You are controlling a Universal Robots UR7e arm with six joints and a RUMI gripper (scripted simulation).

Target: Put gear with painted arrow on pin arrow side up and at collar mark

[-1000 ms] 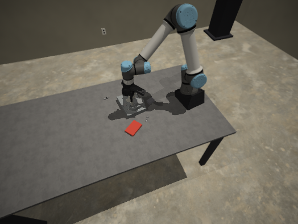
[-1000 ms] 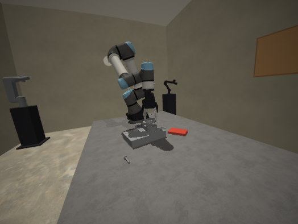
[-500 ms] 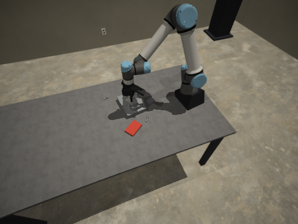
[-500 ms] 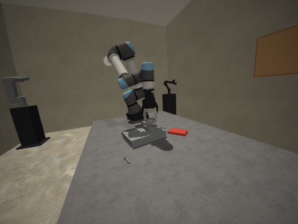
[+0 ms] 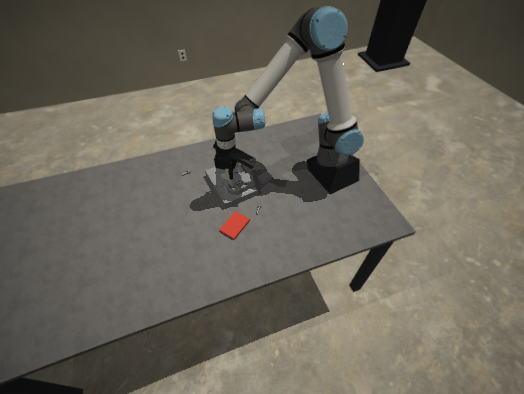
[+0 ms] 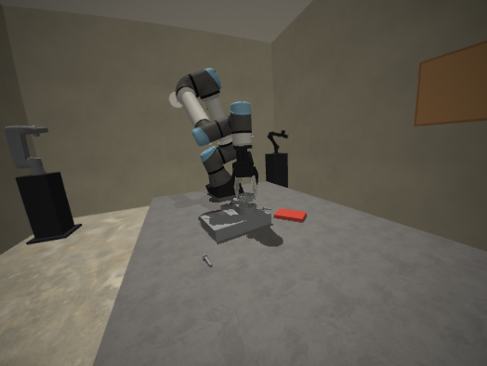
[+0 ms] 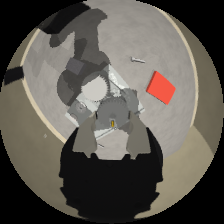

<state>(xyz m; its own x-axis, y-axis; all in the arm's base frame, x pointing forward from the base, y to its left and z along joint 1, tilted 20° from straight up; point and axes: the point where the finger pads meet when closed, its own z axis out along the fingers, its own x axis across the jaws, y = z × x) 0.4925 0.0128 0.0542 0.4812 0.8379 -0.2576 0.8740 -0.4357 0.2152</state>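
Pincer (image 7: 113,131) fingers were clamped, partly open, on the loose gear (image 7: 114,113), which was held between them above the grey base block (image 6: 228,227). A small yellow arrow mark (image 7: 113,121) was seen on the toothed, dull-grey gear's upper face. Just beside it, a paler toothed gear (image 7: 94,90) was seated on the block. A flat red rectangular slab (image 5: 234,225) and small metal bolts (image 6: 207,260) were scattered on the matte grey bench (image 5: 100,260).

Near side of bench (image 5: 100,260): open surface.
Obstacles: grey fixture block (image 6: 223,228), red block (image 5: 234,225) just beside it, two loose bolts (image 5: 186,173) nearby.
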